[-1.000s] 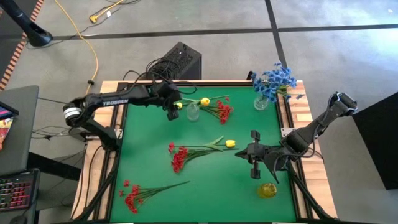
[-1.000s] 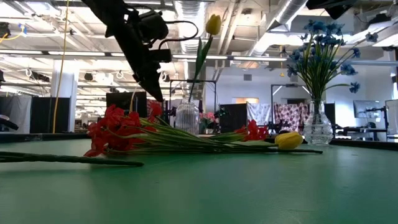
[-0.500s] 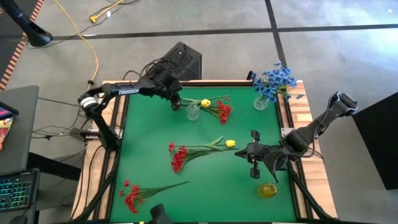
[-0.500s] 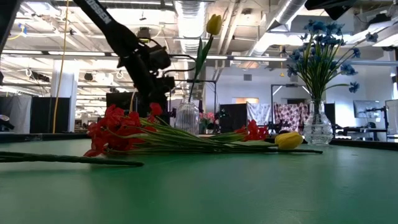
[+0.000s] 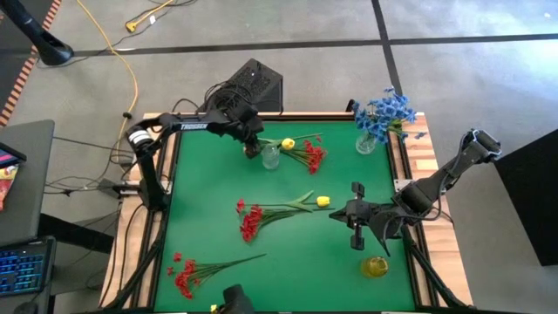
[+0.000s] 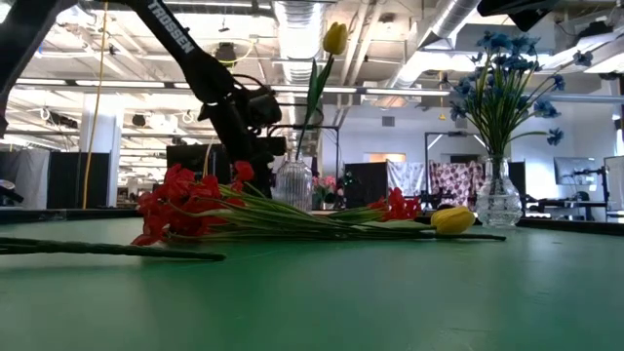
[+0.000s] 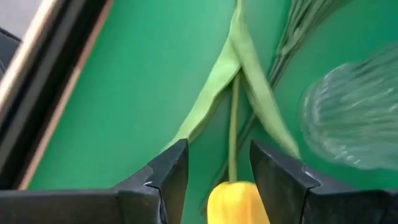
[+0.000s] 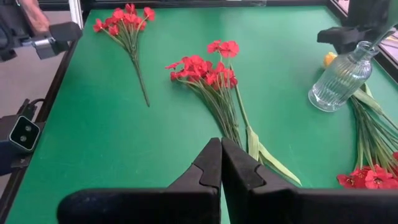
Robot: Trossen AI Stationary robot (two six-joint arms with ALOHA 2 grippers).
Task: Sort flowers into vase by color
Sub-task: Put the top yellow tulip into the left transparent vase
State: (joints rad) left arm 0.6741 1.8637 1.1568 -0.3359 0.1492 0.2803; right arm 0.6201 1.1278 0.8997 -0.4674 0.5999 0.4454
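A yellow tulip lies on the green table [image 5: 209, 201], its bud [image 7: 239, 202] beside a small clear vase [image 5: 270, 157]. Its stem [image 7: 234, 124] runs away past the vase. My left gripper [image 5: 251, 150] is low over it and open, one finger on each side of the bud. Another yellow tulip [image 6: 334, 37] stands in that vase [image 6: 292, 185]. Red sprigs lie beside the vase [image 5: 312, 157], mid-table [image 5: 251, 220] and near left [image 5: 185, 275]. My right gripper [image 5: 336, 215] hangs shut at the right, holding nothing. My left gripper comes down slanting from the table's left, with the lying tulip's bud [image 7: 239, 202] between its open fingers. The bud lies close against one finger [image 7: 273, 180]. Whether that finger touches it, I cannot tell.
Blue flowers [image 5: 384, 112] stand in a clear vase [image 5: 366, 144] at the far right corner. A yellowish glass vase [image 5: 375, 266] stands near the right front. A third yellow tulip [image 5: 323, 201] lies mid-table with the red sprig. Open green table lies between the sprigs.
My left gripper has come down from well above the table and a little toward the right edge, to just beside the small clear vase. Its fingers keep the same gap. The flowers and vases have stayed where they were.
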